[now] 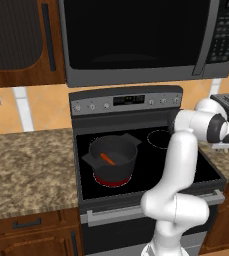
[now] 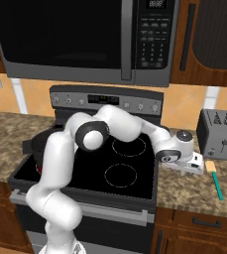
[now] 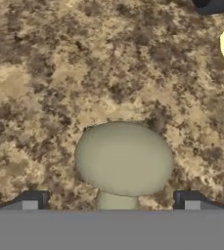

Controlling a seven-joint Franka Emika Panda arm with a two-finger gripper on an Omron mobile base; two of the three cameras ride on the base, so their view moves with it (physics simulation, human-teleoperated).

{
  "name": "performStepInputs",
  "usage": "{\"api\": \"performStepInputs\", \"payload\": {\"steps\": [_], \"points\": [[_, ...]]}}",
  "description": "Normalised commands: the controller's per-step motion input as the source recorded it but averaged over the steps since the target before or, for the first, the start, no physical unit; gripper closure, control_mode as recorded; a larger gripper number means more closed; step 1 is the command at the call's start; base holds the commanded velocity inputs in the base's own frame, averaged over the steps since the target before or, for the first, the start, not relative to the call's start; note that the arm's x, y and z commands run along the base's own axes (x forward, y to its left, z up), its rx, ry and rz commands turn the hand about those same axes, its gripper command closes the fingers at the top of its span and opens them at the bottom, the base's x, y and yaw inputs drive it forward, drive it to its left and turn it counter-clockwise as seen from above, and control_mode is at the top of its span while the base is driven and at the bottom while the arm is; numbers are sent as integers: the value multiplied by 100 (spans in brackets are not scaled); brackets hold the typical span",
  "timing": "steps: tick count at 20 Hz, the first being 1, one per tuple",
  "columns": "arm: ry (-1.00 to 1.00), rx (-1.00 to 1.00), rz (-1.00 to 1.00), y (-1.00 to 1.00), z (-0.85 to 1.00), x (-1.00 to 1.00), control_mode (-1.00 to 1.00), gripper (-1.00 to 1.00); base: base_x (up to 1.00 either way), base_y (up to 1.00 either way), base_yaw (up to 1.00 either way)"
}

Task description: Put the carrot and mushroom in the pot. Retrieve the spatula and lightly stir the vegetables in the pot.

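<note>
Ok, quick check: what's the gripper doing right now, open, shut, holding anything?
Gripper: open, holding nothing; its two dark fingertips stand either side of the pale cream round-capped mushroom on the speckled brown granite counter.

Granite counter (image 2: 194,191), right of stove (image 2: 130,173): toaster (image 2: 218,134), spatula (image 2: 215,179) and mushroom (image 3: 124,158) lying on it. Stove: pot (image 1: 112,156) on left front burner.

Carrot (image 1: 107,159) in pot (image 1: 112,156); mushroom (image 3: 124,159) on counter (image 3: 59,73)
</note>
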Motion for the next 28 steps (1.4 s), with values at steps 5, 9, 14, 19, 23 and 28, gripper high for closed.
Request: {"api": "performStepInputs", "payload": {"steps": [5,9,14,19,23,28], "points": [[0,0,0,-17,-19,14,-100,-100,0,0,0],[0,0,0,0,-26,0,-100,100,0,0,0],[0,0,0,0,-24,0,-100,100,0,0,0],[1,7,0,29,10,-57,-100,100,0,0,0],[-6,9,0,64,35,-81,-100,100,0,0,0],[-13,3,0,93,54,-60,-100,100,0,0,0]]}}
